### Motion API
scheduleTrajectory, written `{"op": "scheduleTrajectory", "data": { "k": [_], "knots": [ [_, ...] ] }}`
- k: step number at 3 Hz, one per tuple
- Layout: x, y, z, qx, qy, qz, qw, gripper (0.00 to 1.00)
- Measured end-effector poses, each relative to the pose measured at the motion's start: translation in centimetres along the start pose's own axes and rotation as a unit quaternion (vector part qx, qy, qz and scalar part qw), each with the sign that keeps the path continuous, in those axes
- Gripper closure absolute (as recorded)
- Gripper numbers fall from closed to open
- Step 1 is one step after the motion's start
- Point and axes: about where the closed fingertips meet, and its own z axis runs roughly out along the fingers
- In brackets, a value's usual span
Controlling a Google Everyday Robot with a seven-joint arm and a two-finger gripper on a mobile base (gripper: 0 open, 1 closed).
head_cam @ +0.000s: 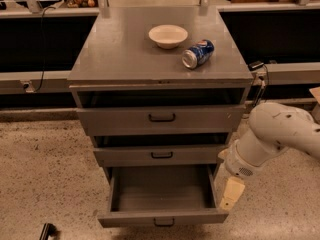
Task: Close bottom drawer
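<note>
Bottom drawer, the lowest grey metal drawer with a low front panel and a small dark handle, stands pulled well out at lower centre of frame. It is not yet closed.

Risks, as we judge them:
- A hard shove could jolt the cabinet and roll the blue drinks can, which lies on its side on the grey cabinet top.
- The cream two-finger gripper hangs at lower right, just beside the drawer's right front corner rather than before the panel. A push from there may glance off or skew the drawer so it jams.
- The gripper is wide open.

Containers:
- The bottom drawer shows a bare grey floor with nothing in it.
- The round cream bowl, upper centre, looks empty.
</note>
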Motion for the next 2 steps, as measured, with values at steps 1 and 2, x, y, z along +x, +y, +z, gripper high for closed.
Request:
{"op": "scheduleTrajectory", "data": {
  "k": [1,2],
  "knots": [
    [-0.7,-0.3,4.8,-0.031,0.023,-0.026,0.9989,0.00],
    [-2.3,1.4,10.5,-0.051,-0.030,-0.082,0.9949,0.00]
  ]
}}
